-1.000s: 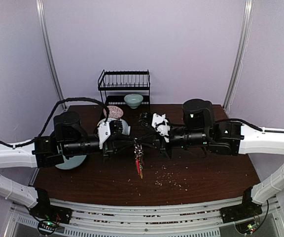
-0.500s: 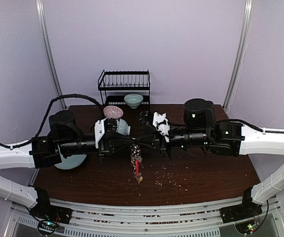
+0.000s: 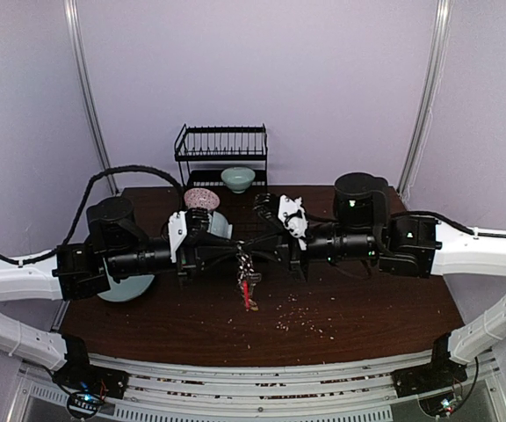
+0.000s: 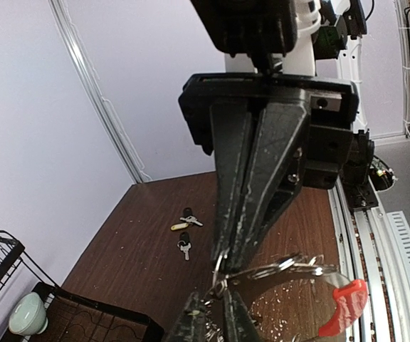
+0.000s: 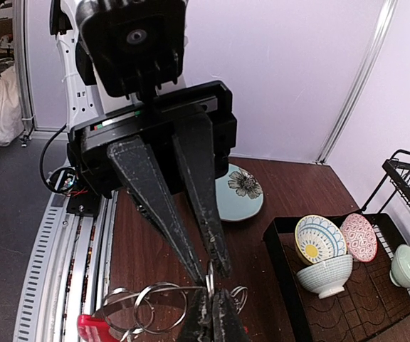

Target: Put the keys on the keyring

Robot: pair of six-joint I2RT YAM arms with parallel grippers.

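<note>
Hanging over the dark brown wooden counter (image 3: 367, 308), the thin metal keyring with its red strap (image 3: 247, 283) was held between your two arms at mid-counter, its bunch of keys dangling below. You had the left gripper (image 4: 216, 322) slightly open around the keyring's wire loops from one side. The right gripper (image 5: 211, 318) was clenched on them from the other, so the two sets of fingertips nearly met. Your small silvery loose keys (image 4: 184, 247) lay flat on the counter beyond the right gripper, well apart from the keyring, one with a yellowish head. Near the left arm sat a pale blue flowered plate (image 5: 239, 187), and beside it a black tray (image 5: 280, 285) carried patterned bowls (image 5: 319, 246). A black wire rack (image 3: 222, 145) stood at the back.
</note>
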